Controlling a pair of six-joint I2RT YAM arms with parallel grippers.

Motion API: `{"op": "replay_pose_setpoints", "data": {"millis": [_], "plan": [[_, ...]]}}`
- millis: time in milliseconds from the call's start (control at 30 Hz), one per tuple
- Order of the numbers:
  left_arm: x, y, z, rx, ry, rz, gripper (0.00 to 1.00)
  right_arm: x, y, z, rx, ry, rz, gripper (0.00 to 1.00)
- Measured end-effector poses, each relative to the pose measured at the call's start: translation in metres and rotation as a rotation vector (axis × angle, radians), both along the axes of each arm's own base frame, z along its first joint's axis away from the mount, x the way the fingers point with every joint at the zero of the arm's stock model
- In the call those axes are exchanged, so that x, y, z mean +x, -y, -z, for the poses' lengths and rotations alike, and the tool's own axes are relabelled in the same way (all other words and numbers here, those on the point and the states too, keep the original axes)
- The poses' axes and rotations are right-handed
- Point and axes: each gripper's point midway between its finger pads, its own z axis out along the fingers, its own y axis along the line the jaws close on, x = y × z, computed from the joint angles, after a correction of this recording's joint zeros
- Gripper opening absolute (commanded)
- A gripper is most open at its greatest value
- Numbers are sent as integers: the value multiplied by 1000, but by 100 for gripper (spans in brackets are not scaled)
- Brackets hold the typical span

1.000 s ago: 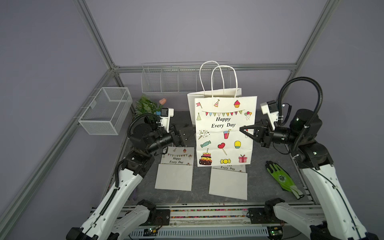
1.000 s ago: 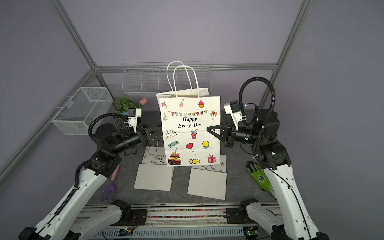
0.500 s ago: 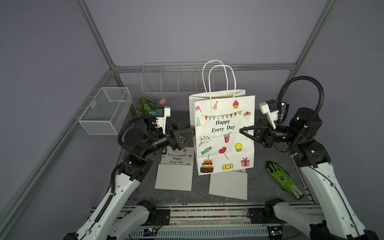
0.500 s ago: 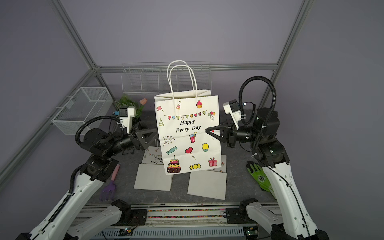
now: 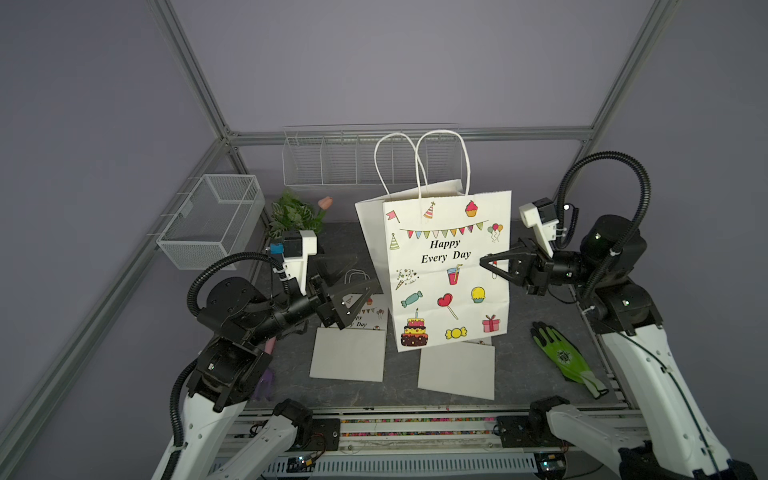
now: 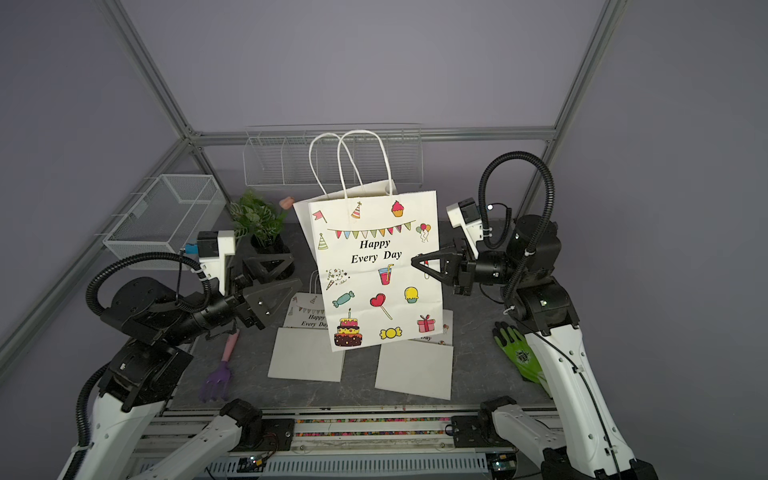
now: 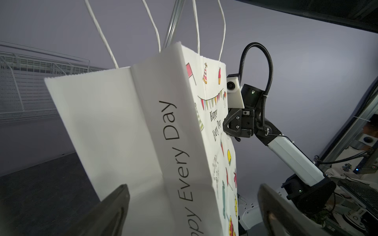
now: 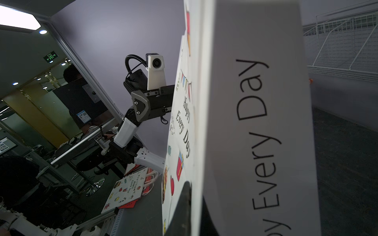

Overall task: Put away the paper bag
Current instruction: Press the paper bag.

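The white paper bag (image 5: 446, 270) (image 6: 376, 270), printed "Happy Every Day", stands open and slightly tilted at the middle of the table, its two cord handles up. My right gripper (image 5: 484, 262) (image 6: 415, 262) is shut on the bag's right front edge; in the right wrist view (image 8: 196, 196) the paper sits pinched between the dark fingers. My left gripper (image 5: 365, 274) (image 6: 296, 272) is open just off the bag's left side and touches nothing. The left wrist view shows the bag's side panel (image 7: 122, 122) ahead of the spread fingers (image 7: 120, 196).
Two flat folded bags (image 5: 349, 353) (image 5: 457, 370) lie under and in front of the held bag. A green glove (image 5: 563, 357) lies right, a purple rake (image 6: 220, 370) left. A potted plant (image 5: 293, 214), a wire basket (image 5: 212, 220) and a wire rack (image 5: 332, 158) are at the back.
My left arm has drawn back to the left and higher, away from the bag's left edge. The bag has tilted a little in the right gripper's hold.
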Motion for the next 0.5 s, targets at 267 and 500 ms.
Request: {"op": "replay_pose_setpoints", "data": {"millis": [267, 500], "plan": [[10, 10, 6, -8, -45, 33, 99, -2, 0, -7, 12, 19, -9, 7], [32, 38, 30, -44, -166, 125, 99, -1, 0, -9, 14, 20, -8, 7]]}}
